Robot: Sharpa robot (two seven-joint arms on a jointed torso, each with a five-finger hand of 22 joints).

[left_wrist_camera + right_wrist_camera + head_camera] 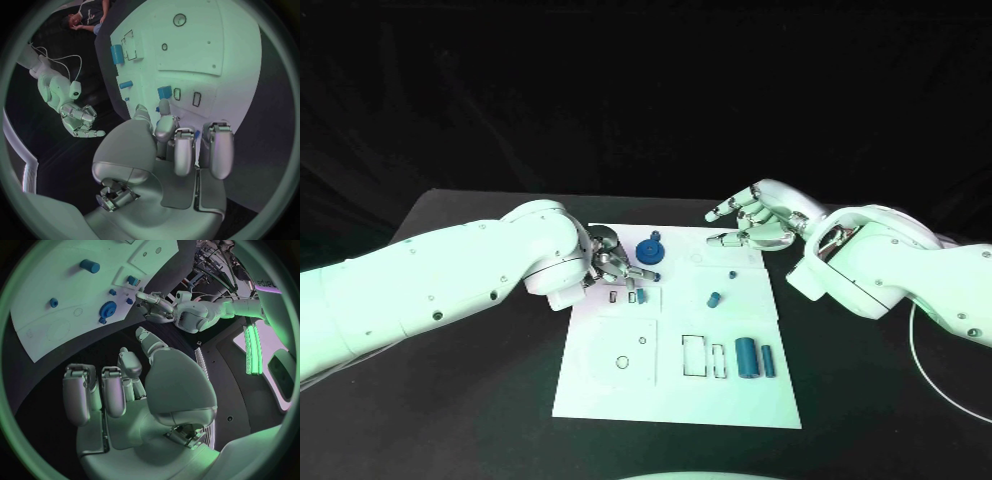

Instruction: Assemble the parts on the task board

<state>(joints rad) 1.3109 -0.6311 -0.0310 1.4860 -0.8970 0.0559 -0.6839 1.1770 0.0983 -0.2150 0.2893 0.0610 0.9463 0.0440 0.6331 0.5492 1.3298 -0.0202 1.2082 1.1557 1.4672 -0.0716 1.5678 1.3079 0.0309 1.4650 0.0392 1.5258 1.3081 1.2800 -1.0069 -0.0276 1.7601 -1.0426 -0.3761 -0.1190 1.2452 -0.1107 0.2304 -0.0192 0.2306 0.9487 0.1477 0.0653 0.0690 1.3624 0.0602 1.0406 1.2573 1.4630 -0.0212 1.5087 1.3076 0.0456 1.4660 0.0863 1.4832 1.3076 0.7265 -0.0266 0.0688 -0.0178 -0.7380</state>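
Head view, going left to right: left silver hand (610, 262) reaching over the white flat task board's (678, 395) far left edge, fingers empty above a small blue part (646, 276); round blue part (653, 251) lying just beside; blue cylinder parts (756, 359) resting lower right; right silver hand (754, 220) hovering at the far edge, fingers spread, holding nothing.

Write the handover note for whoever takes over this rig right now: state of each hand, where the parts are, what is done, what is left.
Left hand: at the task board's left edge, fingertips above a small blue part by the slots; holding nothing.
Right hand: fingers spread, holding nothing, over the board's far right corner.
Parts: round blue gear-like piece at the far end, small blue peg mid-board, two blue cylinders lying at the right.
Done: cannot tell.
Left: the peg and cylinders lie loose, apparently unassembled.
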